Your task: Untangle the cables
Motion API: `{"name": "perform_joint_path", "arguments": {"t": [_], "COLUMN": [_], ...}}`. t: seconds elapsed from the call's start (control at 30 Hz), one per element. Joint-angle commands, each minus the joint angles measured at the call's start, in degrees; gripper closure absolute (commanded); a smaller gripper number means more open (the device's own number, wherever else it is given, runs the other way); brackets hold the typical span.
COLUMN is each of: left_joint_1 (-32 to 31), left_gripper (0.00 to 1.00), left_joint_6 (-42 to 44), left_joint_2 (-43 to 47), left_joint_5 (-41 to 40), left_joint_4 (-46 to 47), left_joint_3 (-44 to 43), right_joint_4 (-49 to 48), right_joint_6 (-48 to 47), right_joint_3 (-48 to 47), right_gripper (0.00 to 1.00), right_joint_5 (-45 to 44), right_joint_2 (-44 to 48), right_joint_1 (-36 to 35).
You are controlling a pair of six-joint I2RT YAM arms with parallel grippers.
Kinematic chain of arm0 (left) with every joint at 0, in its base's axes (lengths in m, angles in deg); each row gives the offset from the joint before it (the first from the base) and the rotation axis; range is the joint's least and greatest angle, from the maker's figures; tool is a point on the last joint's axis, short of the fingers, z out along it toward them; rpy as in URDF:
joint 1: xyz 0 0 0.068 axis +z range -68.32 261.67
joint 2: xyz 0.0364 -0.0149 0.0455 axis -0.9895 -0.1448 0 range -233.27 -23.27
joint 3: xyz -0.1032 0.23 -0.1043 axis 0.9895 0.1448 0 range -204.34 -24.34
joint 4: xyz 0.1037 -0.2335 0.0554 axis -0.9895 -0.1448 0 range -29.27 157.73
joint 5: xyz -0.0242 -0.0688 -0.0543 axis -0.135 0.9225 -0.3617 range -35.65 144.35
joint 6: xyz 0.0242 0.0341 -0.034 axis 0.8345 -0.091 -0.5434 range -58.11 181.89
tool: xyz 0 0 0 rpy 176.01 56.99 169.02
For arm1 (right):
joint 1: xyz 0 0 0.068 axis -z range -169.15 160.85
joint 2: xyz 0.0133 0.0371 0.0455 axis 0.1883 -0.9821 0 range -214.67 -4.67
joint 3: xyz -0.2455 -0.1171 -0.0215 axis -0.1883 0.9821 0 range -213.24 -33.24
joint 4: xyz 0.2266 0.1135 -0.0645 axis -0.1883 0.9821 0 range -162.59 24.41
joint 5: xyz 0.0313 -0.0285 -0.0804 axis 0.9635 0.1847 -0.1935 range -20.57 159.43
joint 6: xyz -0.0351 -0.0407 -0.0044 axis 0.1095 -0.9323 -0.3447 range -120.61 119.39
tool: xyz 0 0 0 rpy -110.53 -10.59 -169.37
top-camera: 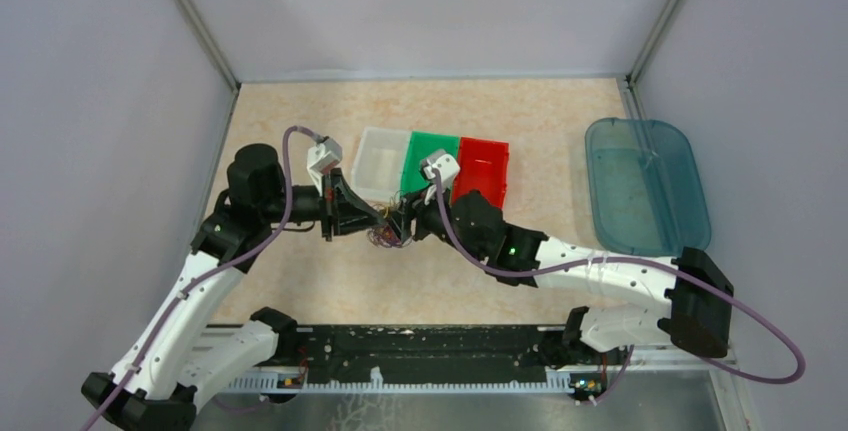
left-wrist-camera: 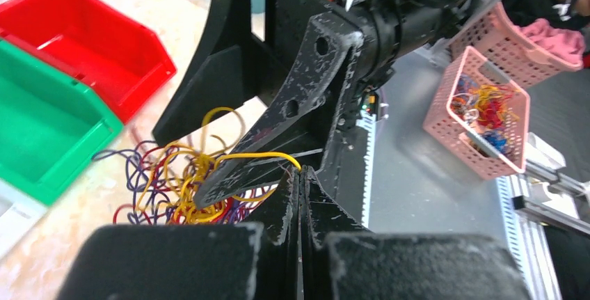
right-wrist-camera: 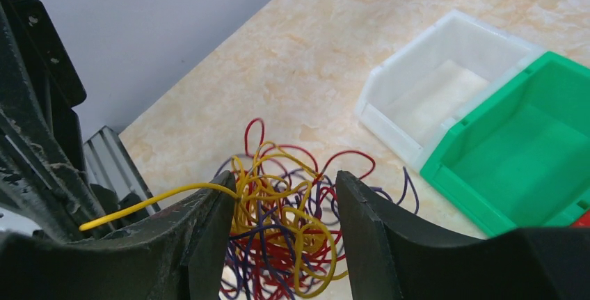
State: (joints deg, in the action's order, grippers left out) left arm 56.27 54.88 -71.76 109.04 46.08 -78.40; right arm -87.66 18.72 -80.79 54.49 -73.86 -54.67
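The cables hang in one tangled heap of red, yellow and dark purple strands in the air, well above the table. My left gripper is shut on one yellow cable, which runs taut from its tips back into the heap. My right gripper is open and reaches sideways around the tangle, one finger on each side. The taut yellow strand passes over its left finger. In the top view the two grippers meet tip to tip over the heap.
A white bin, a green bin and a red bin stand side by side behind the tangle. A teal translucent bin lies at the right. Pink baskets stand off the table, beyond its near edge.
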Motion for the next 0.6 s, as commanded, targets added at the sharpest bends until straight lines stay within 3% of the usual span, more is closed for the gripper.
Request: {"name": "perform_joint_path", "arguments": {"t": [0.0,0.3,0.57], "left_joint_1": [-0.5,-0.4,-0.4], "left_gripper": [1.0,1.0,1.0], "left_joint_6": [-5.7,-7.7,-9.0], "left_joint_2": [-1.0,-3.7,-5.5], "left_joint_5": [7.8,10.8,12.3], "left_joint_4": [3.6,4.2,6.5], "left_joint_3": [-3.5,-9.9,-15.9], "right_joint_4": [-7.5,-25.2,-24.4], "right_joint_6": [-2.1,-3.5,1.3], "right_joint_3": [-0.4,7.5,11.6], "right_gripper": [0.45,0.42,0.41], "right_joint_5": [-2.4,1.4,1.5], "right_joint_2": [-0.8,-3.2,-5.9], "right_joint_1": [-0.6,-0.6,-0.6]}}
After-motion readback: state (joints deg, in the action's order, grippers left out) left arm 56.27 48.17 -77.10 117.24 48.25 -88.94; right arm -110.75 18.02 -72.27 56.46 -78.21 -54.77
